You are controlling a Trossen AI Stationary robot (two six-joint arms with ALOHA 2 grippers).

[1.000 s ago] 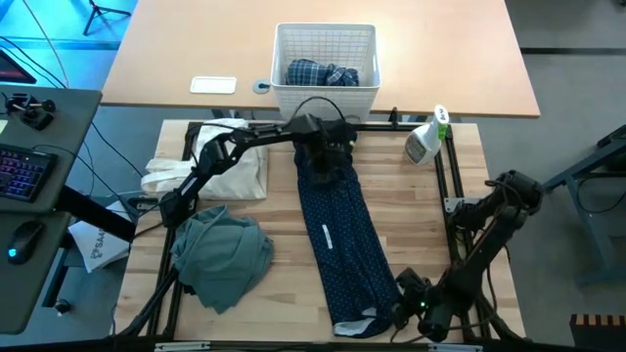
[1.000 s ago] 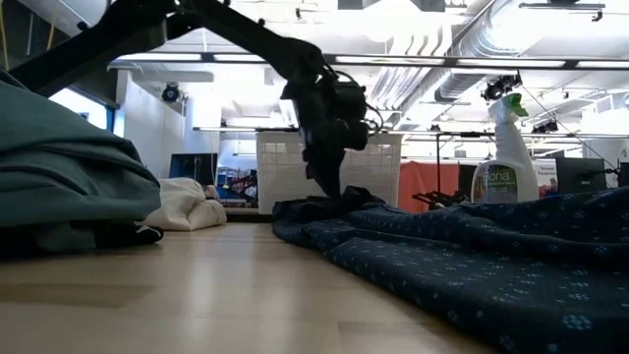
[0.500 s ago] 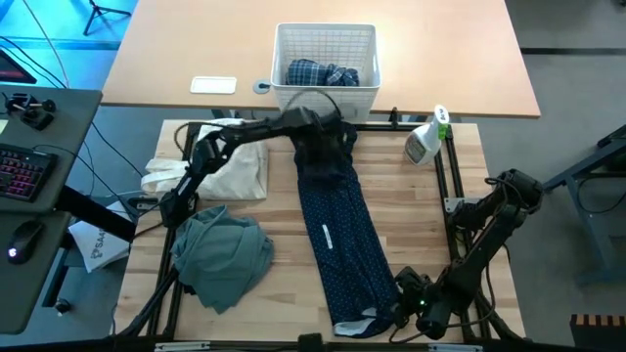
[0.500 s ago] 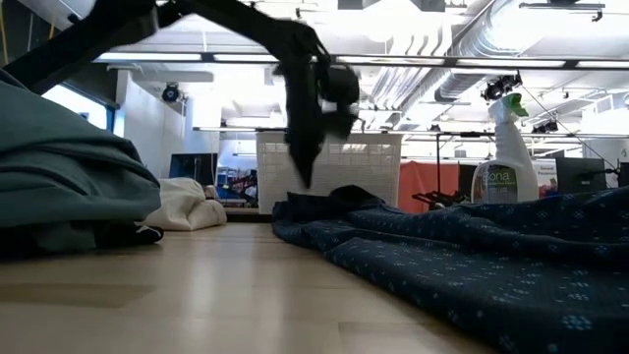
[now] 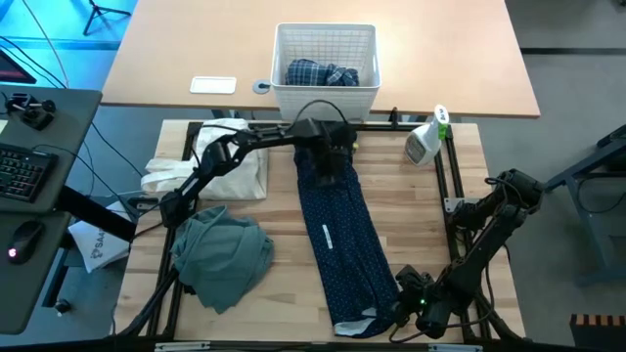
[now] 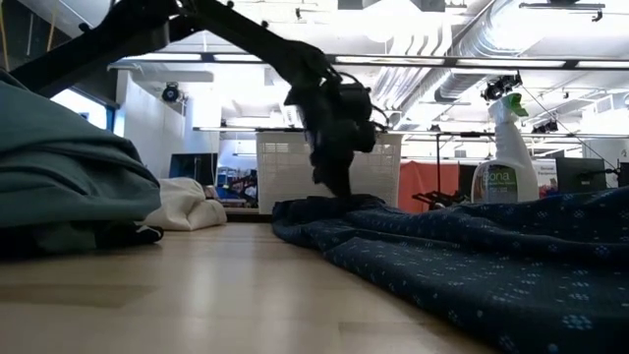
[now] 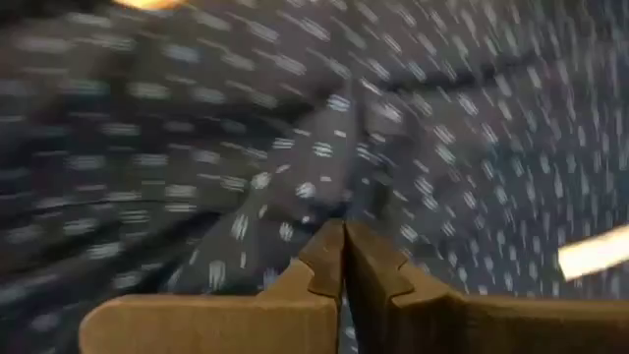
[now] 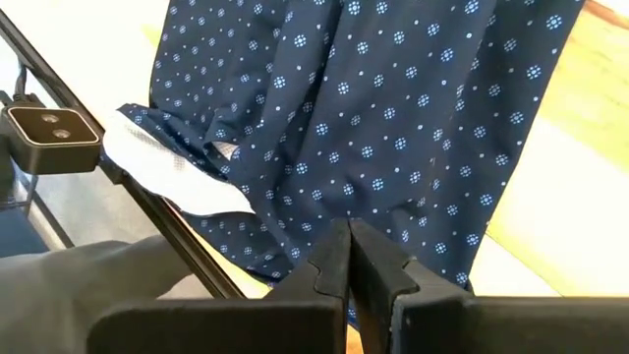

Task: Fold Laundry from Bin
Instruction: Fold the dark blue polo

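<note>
The navy dotted trousers (image 5: 337, 235) lie stretched down the middle of the table, with a white lining (image 8: 167, 162) showing at the near end. My left gripper (image 6: 339, 192) is shut and stands on their bunched far end. My right gripper (image 8: 349, 228) is shut over the trousers' near end, by their right edge; nothing shows between its fingers. A grey-green top (image 5: 223, 256) lies heaped at the near left and a white cloth (image 5: 230, 166) at the far left. The bin (image 5: 326, 34) stands beyond the table with a plaid shirt (image 5: 321, 73) inside. My left gripper meets the trousers' bunched far end (image 7: 314, 187) with its shut fingertips, slanting steeply down from above. The cloth stays on the table; whether a fold is caught between the fingers cannot be told. My right gripper hangs over the cloth; whether it touches cannot be told.
A spray bottle (image 5: 425, 142) stands at the table's far right corner. Black frame rails (image 5: 445, 186) run along the table's right and near edges. Bare wood lies between the trousers and the right rail.
My left gripper, shut throughout, swung up off the trousers' far end toward the table's left and far side. It then came back down onto that same end. The trousers and my right gripper have stayed where they were.
</note>
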